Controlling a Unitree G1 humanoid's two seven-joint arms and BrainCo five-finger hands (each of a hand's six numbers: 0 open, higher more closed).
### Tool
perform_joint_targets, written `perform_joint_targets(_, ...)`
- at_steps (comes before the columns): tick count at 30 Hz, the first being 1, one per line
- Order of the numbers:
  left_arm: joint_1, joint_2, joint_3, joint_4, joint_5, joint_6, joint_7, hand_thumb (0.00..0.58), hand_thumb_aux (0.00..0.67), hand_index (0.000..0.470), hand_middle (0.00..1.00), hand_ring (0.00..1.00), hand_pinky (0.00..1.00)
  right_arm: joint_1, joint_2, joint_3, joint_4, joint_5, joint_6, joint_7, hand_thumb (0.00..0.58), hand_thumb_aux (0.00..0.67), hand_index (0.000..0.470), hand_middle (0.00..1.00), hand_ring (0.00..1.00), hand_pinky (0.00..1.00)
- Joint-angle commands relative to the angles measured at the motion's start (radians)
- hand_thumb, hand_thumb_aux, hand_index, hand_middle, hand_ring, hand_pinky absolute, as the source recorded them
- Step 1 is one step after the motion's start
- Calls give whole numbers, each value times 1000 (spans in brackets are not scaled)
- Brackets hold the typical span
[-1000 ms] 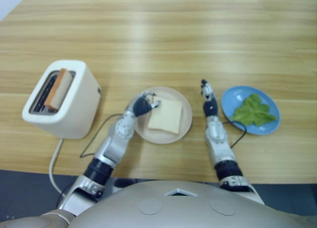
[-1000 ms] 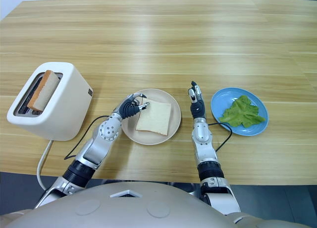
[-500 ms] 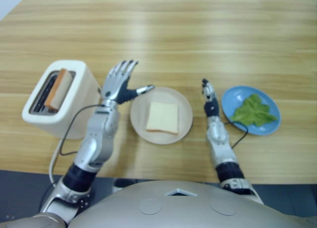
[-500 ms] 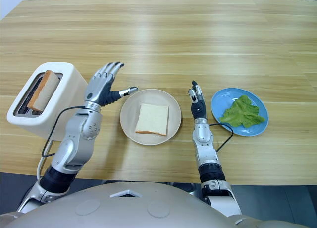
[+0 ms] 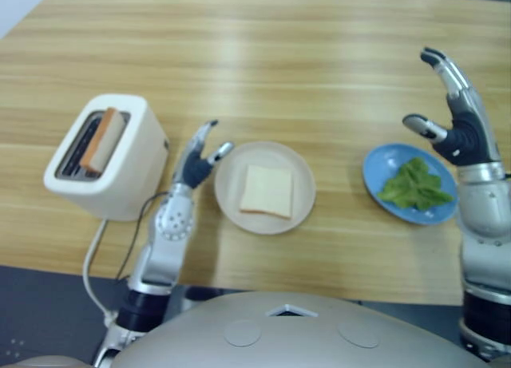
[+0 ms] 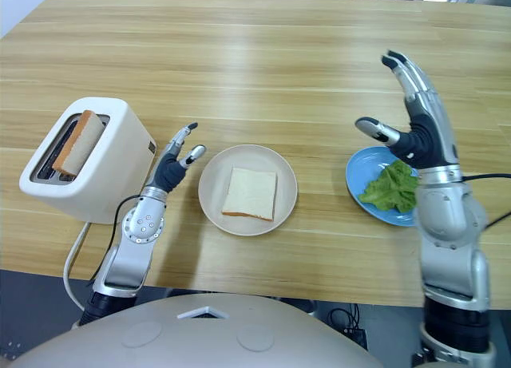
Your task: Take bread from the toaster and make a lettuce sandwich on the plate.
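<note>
A white toaster [image 6: 89, 162] stands at the left with one slice of bread [image 6: 78, 141] upright in its slot. A beige plate [image 6: 281, 173] in the middle carries a flat slice of bread [image 6: 251, 193]. Lettuce [image 6: 391, 187] lies on a blue plate [image 6: 357, 171] at the right. My left hand [image 6: 175, 166] is raised between toaster and beige plate, fingers extended, holding nothing. My right hand [image 6: 417, 121] is raised above the blue plate, open with fingers spread.
The toaster's white cord [image 6: 70, 260] runs off the table's front edge at the left. A dark cable [image 6: 120, 216] lies along my left forearm. The wooden table [image 6: 255, 57] stretches far behind the plates.
My left hand has risen from the beige plate and opened. My right hand has risen and moved right, over the blue plate, still wide open.
</note>
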Motion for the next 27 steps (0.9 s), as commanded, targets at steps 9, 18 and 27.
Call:
perform_joint_targets(9, 68, -97, 55, 26, -356, -142, -95, 0, 0, 0, 0, 0, 0, -50, -287, 135, 812, -280, -275, -306, 0, 0, 0, 0, 0, 0)
perform_joint_targets(18, 68, -90, 39, 32, -339, -160, -76, 0, 0, 0, 0, 0, 0, -207, -340, 296, 1128, -300, -380, -399, 0, 0, 0, 0, 0, 0)
perform_joint_targets(27, 66, -89, 26, 32, -323, -160, -65, 0, 0, 0, 0, 0, 0, -258, -352, 487, 1134, -472, -283, -520, 0, 0, 0, 0, 0, 0)
